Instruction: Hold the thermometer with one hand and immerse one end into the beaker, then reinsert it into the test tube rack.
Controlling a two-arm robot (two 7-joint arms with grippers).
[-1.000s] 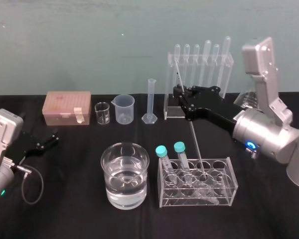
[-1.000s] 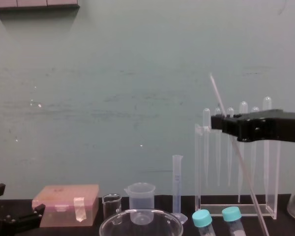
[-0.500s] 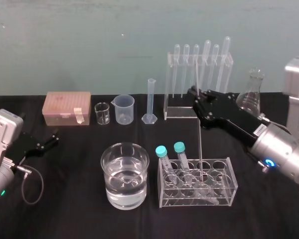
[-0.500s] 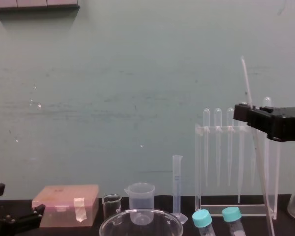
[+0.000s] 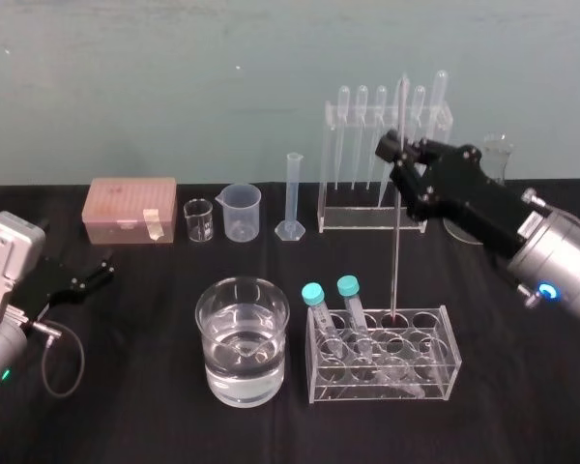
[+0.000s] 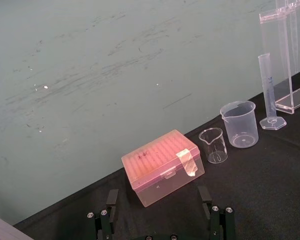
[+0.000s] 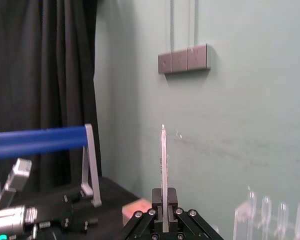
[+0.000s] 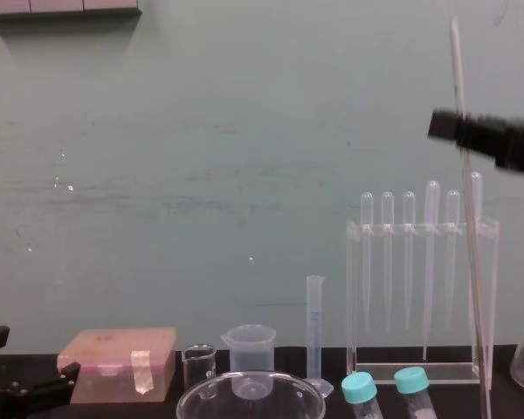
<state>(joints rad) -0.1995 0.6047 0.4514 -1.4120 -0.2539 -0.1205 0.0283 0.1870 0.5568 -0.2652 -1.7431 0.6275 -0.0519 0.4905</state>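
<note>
Over the counter's [image 5: 135, 396] right side, head view: right claw [image 5: 396, 155] clamps the upright thermometer [image 5: 395, 253], its tip seemingly in the low tube rack [image 5: 437, 360] beside the beaker [image 5: 242, 338]; left claw [image 5: 93, 274] rests left. Left wrist view: its fingers [image 6: 111, 205] spread, empty.

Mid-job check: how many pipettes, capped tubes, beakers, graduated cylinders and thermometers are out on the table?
Pipettes: 6
Teal-capped tubes: 2
Beakers: 3
Graduated cylinder: 1
Thermometer: 1
Total: 13
</note>
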